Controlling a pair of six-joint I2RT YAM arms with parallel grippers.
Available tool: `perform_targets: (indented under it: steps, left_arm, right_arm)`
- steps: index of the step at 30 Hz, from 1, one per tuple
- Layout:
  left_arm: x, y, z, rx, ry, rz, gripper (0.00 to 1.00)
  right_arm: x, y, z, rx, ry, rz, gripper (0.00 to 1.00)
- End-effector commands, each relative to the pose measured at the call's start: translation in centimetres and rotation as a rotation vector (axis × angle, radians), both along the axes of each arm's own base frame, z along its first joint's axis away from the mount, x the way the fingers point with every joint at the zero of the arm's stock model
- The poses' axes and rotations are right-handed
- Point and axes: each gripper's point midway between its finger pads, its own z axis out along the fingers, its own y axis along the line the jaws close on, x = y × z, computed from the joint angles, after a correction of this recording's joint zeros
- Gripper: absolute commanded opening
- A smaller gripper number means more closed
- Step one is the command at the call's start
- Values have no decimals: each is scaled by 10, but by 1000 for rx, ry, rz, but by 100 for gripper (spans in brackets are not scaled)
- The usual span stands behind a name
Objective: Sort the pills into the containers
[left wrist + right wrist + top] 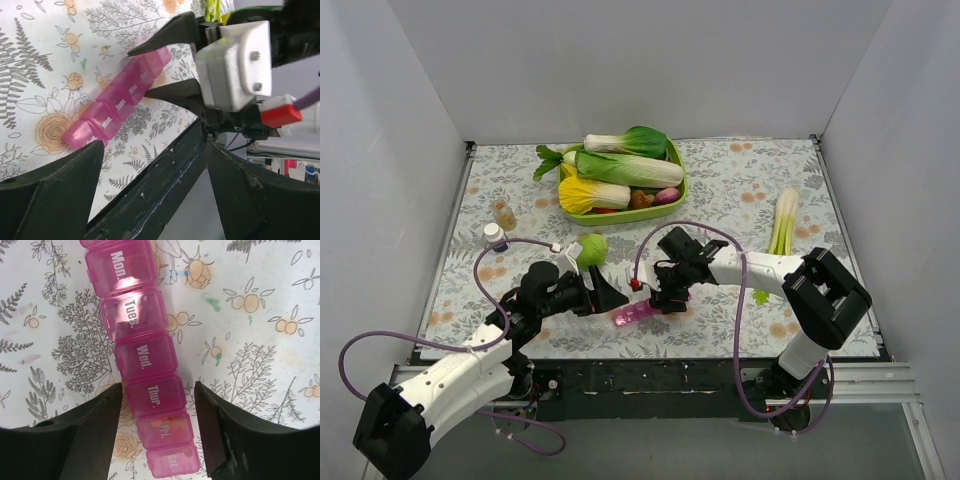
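Note:
The containers are one pink pill-organiser strip (635, 314) lying near the table's front edge, with its lids closed. In the right wrist view the strip (142, 360) shows its day labels. Brownish-orange pills (167, 419) show faintly through the Fri lid. My right gripper (157, 400) is open and straddles the Thur and Fri compartments, with a gap on each side. It also shows in the top view (665, 298) and in the left wrist view (140, 72). My left gripper (610, 297) is open and empty, just left of the strip (117, 102). Its fingers (50, 192) frame the table edge.
A green tray (678, 188) of vegetables stands at the back centre. A green leafy ball (592, 248) lies behind the left gripper. Two small bottles (502, 212) stand at the left. A pale stalk (783, 220) lies at the right. The black table edge (165, 170) runs close to the strip.

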Motion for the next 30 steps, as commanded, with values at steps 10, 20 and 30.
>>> perform_targets:
  steps: [10,20,30]
  left_arm:
    - [2,-19,57,97,-534,-387,85]
    - [10,-16,-13,459,-955,-772,88]
    - [14,-26,-60,570,-980,-898,88]
  right_arm:
    - [-16,-19,61,197,139,72,82]
    - [-21,-22,55,343,-26,208,81]
    - [-5,-7,33,325,-171,274,82]
